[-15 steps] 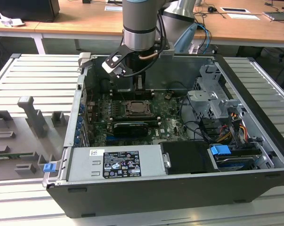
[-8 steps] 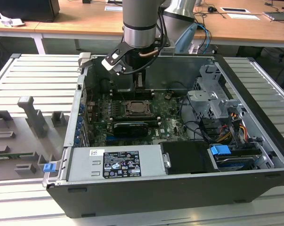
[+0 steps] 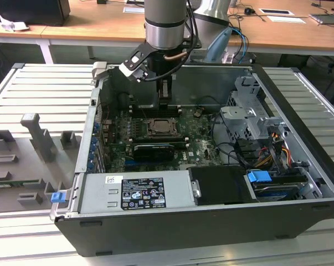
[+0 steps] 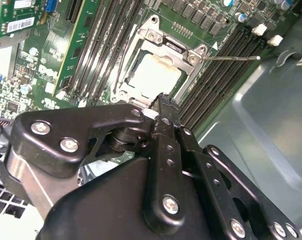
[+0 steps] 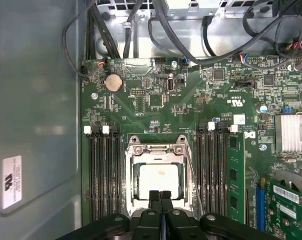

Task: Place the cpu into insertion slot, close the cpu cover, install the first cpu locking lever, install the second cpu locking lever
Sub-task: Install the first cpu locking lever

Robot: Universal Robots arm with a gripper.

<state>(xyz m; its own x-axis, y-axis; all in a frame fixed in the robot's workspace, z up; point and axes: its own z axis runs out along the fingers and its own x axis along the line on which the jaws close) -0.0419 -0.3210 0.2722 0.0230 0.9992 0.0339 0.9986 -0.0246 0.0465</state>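
The gripper (image 5: 161, 197) has its fingers pressed together on nothing and hangs just above the socket's far edge. The cpu (image 5: 159, 180) lies flat and face up in the socket, mid-board (image 5: 156, 100), inside the case (image 3: 299, 111). The cover (image 5: 156, 150) looks to be down over it, framing the pale top, though I cannot tell whether it is fully seated.

A thin lever (image 4: 231, 57) slants out from a socket corner over the memory slots (image 4: 226, 85), seemingly unlatched. It is springy wire, so a push off its line could let it slip from the fingertips, snap back, or rake the slots. If the cpu sits skewed under the cover, any downward load could bend the socket pins. A low pass of the fingers could also scuff the cpu top.

The cpu is square, so it has no real long axis, and its edges run parallel to the socket and slots. The lever's long axis splays away from the socket edge instead of lying along it
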